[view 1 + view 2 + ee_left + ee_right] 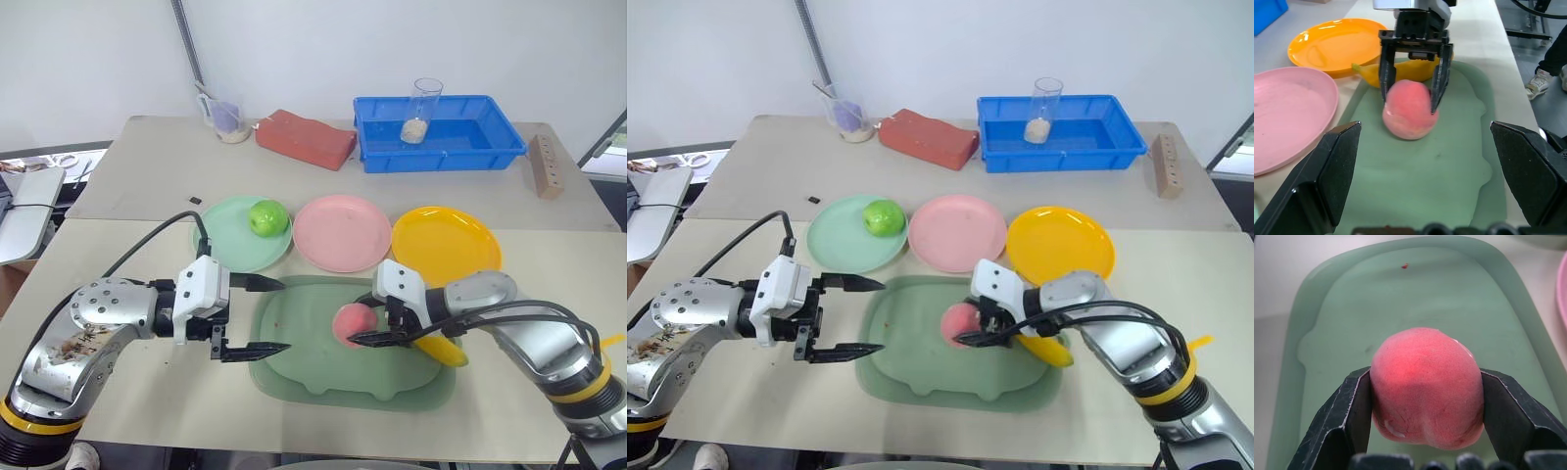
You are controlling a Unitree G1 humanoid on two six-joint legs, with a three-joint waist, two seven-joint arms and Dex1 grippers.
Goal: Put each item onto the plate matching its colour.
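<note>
Twin head views down over table (549,245); wrist views close, sharing the dull-green tray (1469,161).

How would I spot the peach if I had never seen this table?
Find the big dull-green tray at the near edge of the table, below the row of three plates. The peach sits in it, with the right claw closed around its sides. It is round and pink, unlike the long yellow banana beside it.
</note>
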